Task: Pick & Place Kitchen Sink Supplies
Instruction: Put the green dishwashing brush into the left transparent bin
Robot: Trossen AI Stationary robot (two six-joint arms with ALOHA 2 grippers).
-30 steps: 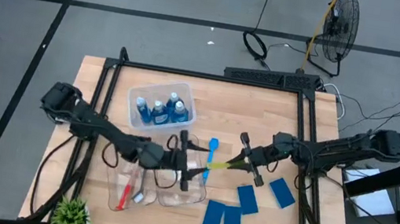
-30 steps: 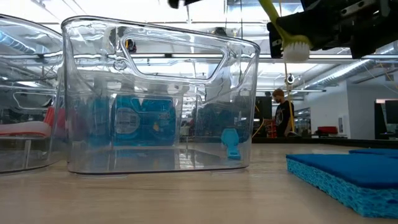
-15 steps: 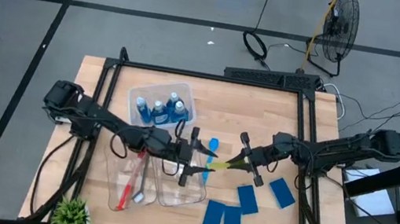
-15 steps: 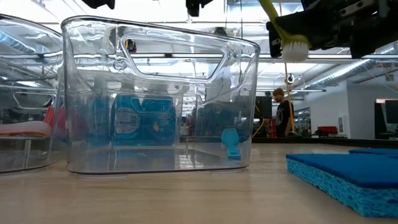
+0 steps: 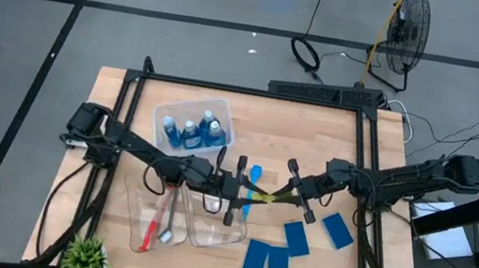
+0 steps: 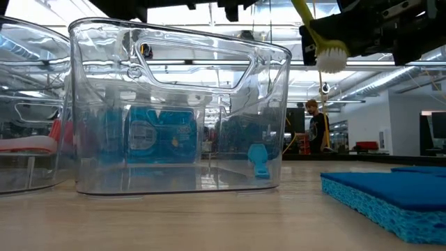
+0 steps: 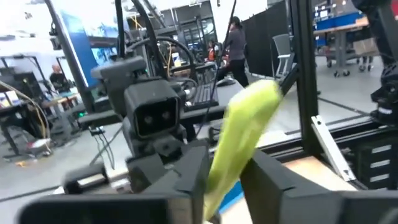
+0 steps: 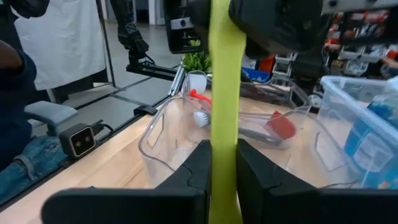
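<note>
Yellow-green brush (image 8: 225, 118) clamped btwn right gripper (image 8: 219, 163) fingers, left gripper (image 7: 227, 168) fingers flanking handle

Open-plan robotics lab: framed workbench (image 5: 314, 145), workstations.

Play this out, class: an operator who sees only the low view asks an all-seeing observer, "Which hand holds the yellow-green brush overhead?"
Observer: The right hand pinches the yellow-green brush by its handle.
Operator: Where is the left hand?
Observer: The left hand is closing, its fingers on either side of the same brush.
Operator: How many sponges are out?
Observer: Four sponges lie on the table.
</note>
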